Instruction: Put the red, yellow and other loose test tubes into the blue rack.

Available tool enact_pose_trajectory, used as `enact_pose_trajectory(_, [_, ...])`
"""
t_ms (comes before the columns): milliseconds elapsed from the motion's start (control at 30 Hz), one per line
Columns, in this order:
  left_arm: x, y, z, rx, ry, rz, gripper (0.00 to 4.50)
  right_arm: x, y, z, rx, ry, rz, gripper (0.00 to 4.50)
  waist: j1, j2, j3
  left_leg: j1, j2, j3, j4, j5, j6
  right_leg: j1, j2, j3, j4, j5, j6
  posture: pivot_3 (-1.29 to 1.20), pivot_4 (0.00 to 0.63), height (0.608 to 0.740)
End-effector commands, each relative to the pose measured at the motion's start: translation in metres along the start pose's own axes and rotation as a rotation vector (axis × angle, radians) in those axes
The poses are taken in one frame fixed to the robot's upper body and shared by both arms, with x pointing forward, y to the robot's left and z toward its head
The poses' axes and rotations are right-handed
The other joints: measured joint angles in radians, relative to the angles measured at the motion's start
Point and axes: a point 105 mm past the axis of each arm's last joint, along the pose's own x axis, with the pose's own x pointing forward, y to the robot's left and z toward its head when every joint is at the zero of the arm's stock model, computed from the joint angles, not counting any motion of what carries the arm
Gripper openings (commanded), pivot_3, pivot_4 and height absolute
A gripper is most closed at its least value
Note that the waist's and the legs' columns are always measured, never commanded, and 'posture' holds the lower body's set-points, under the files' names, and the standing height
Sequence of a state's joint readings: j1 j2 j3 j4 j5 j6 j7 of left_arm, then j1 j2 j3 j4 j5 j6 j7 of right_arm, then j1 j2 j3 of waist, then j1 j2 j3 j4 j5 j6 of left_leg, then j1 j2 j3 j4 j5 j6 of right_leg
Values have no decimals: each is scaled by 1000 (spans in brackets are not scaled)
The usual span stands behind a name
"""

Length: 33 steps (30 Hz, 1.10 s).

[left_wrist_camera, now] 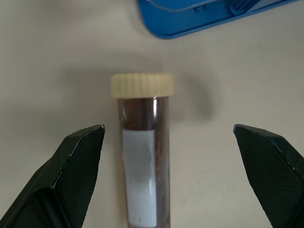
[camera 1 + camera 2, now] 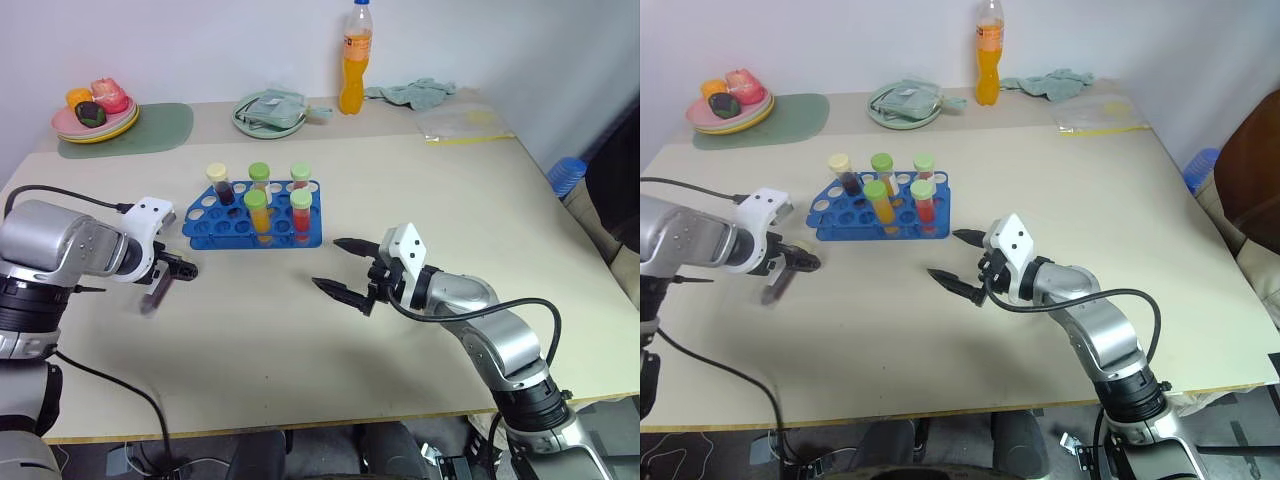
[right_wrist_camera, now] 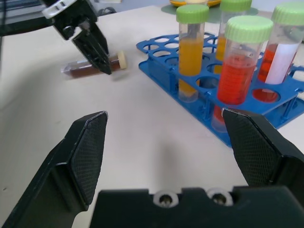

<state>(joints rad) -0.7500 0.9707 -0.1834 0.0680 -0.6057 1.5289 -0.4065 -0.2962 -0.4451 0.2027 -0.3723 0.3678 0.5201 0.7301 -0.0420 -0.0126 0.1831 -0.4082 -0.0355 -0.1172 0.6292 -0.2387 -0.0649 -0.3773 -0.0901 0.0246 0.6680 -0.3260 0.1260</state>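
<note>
Beige table: last loose brown tube lies flat just short of the blue rack, between the left gripper's wide-spread fingers. Best centre on the barrel below the cream cap, then close. Right gripper gapes wide, empty, well apart.

Blue rack, green-capped orange tube, cream-capped dark brown tube.

bare table in front of blue rack, loose dark tube lying left of it, upright tubes blocking above
</note>
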Motion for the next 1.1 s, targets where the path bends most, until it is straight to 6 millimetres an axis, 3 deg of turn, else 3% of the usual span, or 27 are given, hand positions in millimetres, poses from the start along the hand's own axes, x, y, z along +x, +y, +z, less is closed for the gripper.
enact_pose_trajectory(33, [0,7,2,36,9,24,3949,-7,15,10,-36,-19,77,4286,0,0,0,0,0,0,0,0,0,0,0,0,0,0,0,0,150,740])
enact_pose_trajectory(267, [2,15,-1,61,21,53,771,-9,18,9,-45,-9,89,4286,0,0,0,0,0,0,0,0,0,0,0,0,0,0,0,0,150,740])
enact_pose_trajectory(400, [-15,33,7,40,-66,105,748,-9,18,9,-48,-6,85,4286,-2,0,0,0,0,0,0,0,0,0,0,0,0,0,0,0,150,740])
enact_pose_trajectory(500, [-42,44,40,60,-378,133,748,-11,17,8,-47,-2,77,4286,-1,0,0,0,0,0,0,0,0,-1,0,0,1,0,0,0,150,740])
enact_pose_trajectory(600, [-80,54,73,168,-790,332,748,-11,16,6,-41,1,72,4286,4,-1,0,-1,1,0,1,0,0,-2,-1,1,1,0,0,0,150,740])
enact_pose_trajectory(667, [-98,37,84,153,-1011,290,748,-9,15,6,-34,-3,68,4286,13,-1,0,-1,0,0,1,0,0,-2,-3,1,0,0,0,0,150,740])
enact_pose_trajectory(733, [-109,-1,89,171,-1243,180,748,-6,14,6,-22,-9,66,4286,28,0,0,-1,0,0,1,0,0,-2,-4,1,-1,0,0,0,150,740])
enact_pose_trajectory(800, [-101,-31,86,234,-1347,185,748,-3,13,6,-18,-13,66,4286,33,-1,0,-1,-1,1,2,0,0,0,-6,0,-2,0,0,0,150,740])
enact_pose_trajectory(867, [-85,-51,83,183,-1427,215,748,0,12,6,-22,-16,66,4286,34,-1,0,-1,-2,1,2,0,0,2,-6,1,-3,1,1,0,150,740])
enact_pose_trajectory(1100, [-45,-73,75,90,-1479,262,748,1,11,6,-33,-17,50,4286,24,-2,-1,0,-3,2,2,0,1,1,-4,0,-2,1,2,0,150,740])
